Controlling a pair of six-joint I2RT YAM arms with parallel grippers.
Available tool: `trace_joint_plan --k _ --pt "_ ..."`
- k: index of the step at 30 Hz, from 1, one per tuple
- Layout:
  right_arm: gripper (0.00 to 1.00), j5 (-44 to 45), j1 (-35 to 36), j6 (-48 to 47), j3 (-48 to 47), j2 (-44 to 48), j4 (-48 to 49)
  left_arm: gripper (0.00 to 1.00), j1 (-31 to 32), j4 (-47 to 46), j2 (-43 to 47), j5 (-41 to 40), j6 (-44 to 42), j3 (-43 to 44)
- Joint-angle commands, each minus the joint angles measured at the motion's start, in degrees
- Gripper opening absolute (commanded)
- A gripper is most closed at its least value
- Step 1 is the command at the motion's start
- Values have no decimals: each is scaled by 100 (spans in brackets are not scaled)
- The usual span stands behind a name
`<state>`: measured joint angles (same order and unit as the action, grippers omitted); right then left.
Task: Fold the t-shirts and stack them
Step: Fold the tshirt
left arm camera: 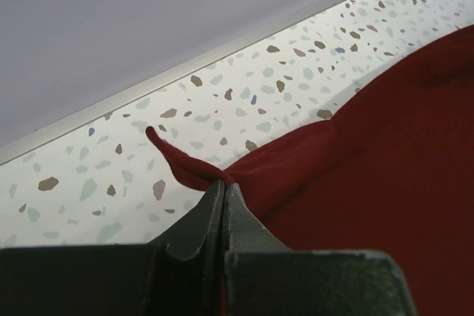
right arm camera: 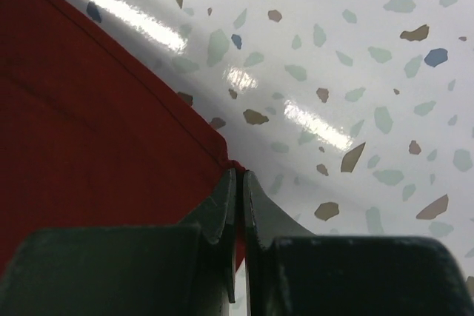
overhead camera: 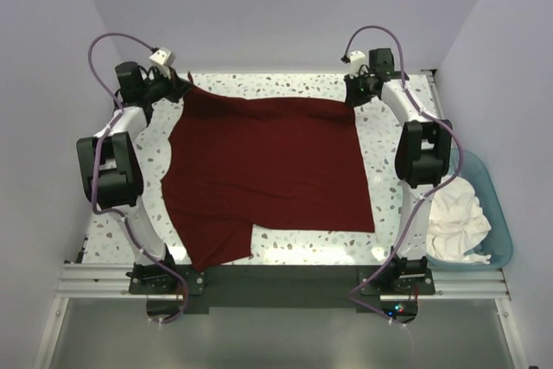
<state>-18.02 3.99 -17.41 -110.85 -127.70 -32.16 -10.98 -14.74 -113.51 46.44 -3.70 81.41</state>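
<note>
**A:** Maroon t-shirt point(overhead camera: 268, 162), spread nearly flat across the middle of the table point(overhead camera: 389, 205), with a flap sticking out at the near left. Any word on the grip?

**B:** Yep, pinched at both far corners. Left gripper point(left arm camera: 224, 186) clamped tight on the far-left corner, with a little tail of cloth poking past the tips. Right gripper point(right arm camera: 239, 175) same deal on the far-right corner, nipping just the very edge.

**A:** So which way for the fold?

**B:** Guessing toward the arm bases. Held edge strung left to right between the two sets of tips, and the whole body of the shirt lying nearward of both. No clear winner on which arm sits closer, so probably a both-together pull, kept level so the edge doesn't skew.

**A:** Surface ok for dragging?

**B:** Glossy white with speckled chips, lots of glare, looks slick enough. Tight room though: pale wall point(overhead camera: 285, 6) right behind the far edge, and more wall on both sides. Also a white t-shirt point(overhead camera: 454, 209) bunched up in a light blue tub point(overhead camera: 501, 231) off the right side, beside the right arm. Not yet touched, by the look of it.
</note>
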Motion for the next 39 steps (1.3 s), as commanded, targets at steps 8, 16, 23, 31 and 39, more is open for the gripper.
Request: trace_joint_plan --k 8,16,23,31,39 --pt "0 -369 -39 -675 967 1167 -159 0 -71 1051 2060 261 -1958 -1705" --pt "0 -219 -56 -1194 1891 1546 25 0 -88 1966 3061 -11 -2644 -2637" --pt "0 -228 -56 -1247 2032 1292 26 0 35 1923 3354 -1056 -2627 -3684" --pt "0 -219 -56 -1414 2058 1186 -79 0 96 1879 2993 -1409 -2609 -3755" --pt "0 -281 -47 -1721 2111 1353 -325 0 96 2133 3028 -1418 -2907 -3500"
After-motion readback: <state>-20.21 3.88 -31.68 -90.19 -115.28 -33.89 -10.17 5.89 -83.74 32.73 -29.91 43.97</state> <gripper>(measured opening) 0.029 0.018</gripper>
